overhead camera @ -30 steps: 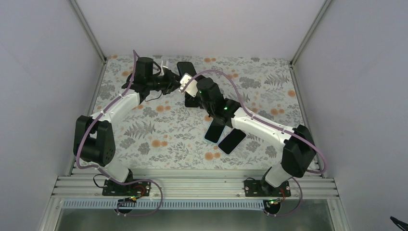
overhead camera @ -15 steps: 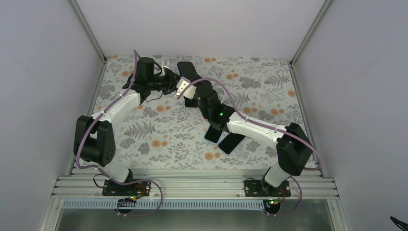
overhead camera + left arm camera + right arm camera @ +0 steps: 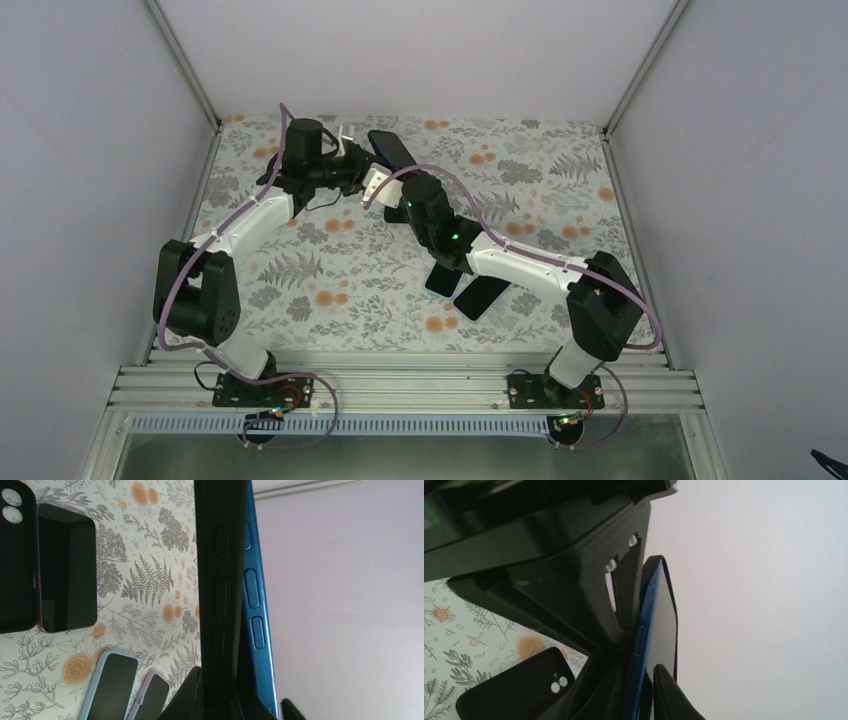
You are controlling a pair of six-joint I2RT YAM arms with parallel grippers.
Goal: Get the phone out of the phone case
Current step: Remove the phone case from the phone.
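**Phone part-way out, both grippers clamped**

Left gripper [image 3: 225, 702] is pinched tight on the black phone case [image 3: 220, 580], holding it on edge in the air above the table [image 3: 330, 280]. The blue phone [image 3: 256, 600] lies against the case; can't tell how far it's unseated. Right gripper [image 3: 639, 695] is closed on the phone, one finger on the screen side and one on the back.

Next, I'd say: left holds the case fixed, right draws the phone off slowly and straight, without twisting.

Watch-outs:
- Both grips sit at the same end of the case, so the fingers crowd each other.
- Below the case on the table lie an empty black case [image 3: 15, 555], a pink-rimmed phone [image 3: 67, 565], a pale-blue cased phone [image 3: 109, 685] and a lilac cased phone [image 3: 152, 697] — a slip lands there.
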